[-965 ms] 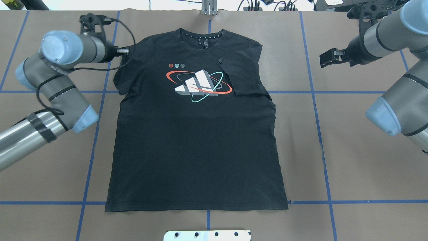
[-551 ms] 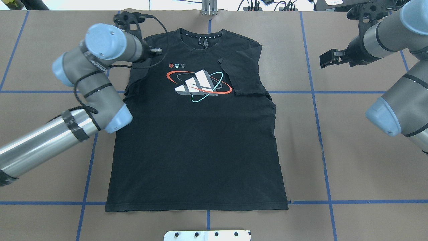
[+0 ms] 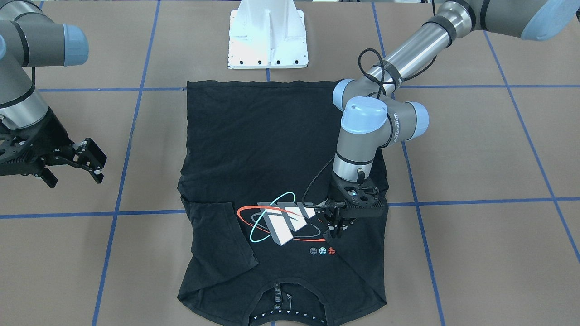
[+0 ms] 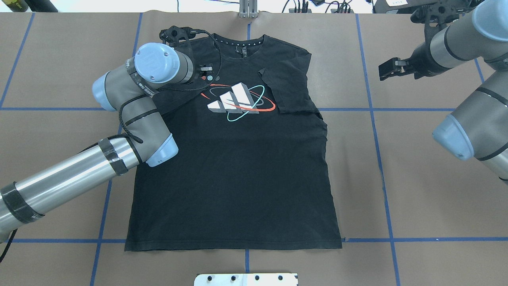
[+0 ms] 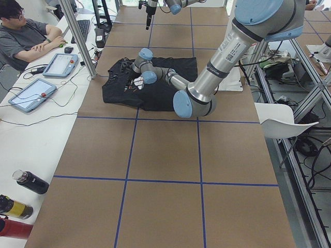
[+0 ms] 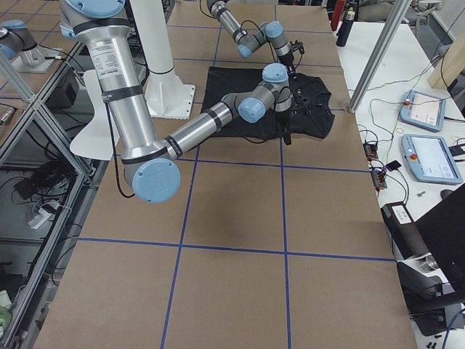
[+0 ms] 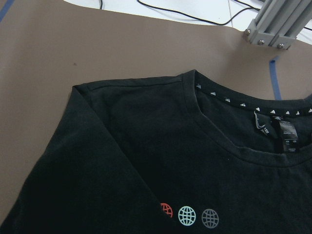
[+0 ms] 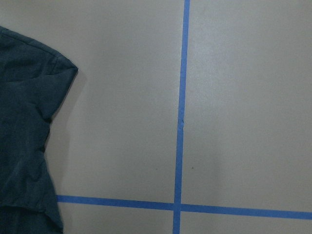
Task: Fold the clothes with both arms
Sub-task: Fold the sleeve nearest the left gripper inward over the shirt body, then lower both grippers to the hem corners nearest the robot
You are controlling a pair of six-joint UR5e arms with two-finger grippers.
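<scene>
Black T-shirt (image 4: 238, 178) flat, logo (image 4: 236, 101) up, brown table (image 4: 416, 178) showing round every edge.
Left gripper (image 3: 336, 231) seems clamped on T-shirt fabric beside the 3 dots (image 3: 322, 250); right gripper (image 3: 72, 168) splayed, well apart over table.

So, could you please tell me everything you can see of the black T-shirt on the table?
The T-shirt is black, cotton-looking, lying print-up and mostly flat on the brown table, collar away from the robot. Its chest bears a red, teal and white orbit logo and three small dots. The sleeve on the robot's right is folded onto the chest; the other side is drawn in diagonally, pinched by the left gripper.
</scene>
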